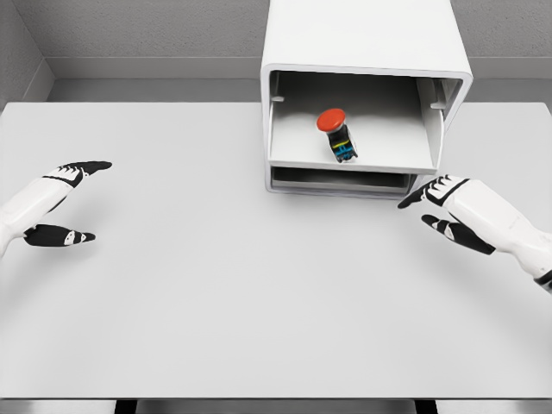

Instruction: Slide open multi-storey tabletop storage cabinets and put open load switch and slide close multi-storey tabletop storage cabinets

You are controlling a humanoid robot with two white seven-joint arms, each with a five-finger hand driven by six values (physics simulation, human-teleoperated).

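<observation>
Two hands released, holding nothing: left hand (62,203) far left over worktop (216,293), right hand (448,210) near cabinet (362,43). Red-capped switch (338,134) lies in pulled-out upper drawer (354,159).

A wide, pale grey bench (216,293) fills most of the head view, running back to a grey wall. One thing stands directly on it: a white cabinet (362,43) at the far edge, just beyond the right hand (448,211) and well apart from the left hand (60,203). Both hands hover over the bench surface, one near each side. The cabinet's open front faces the hands.
</observation>
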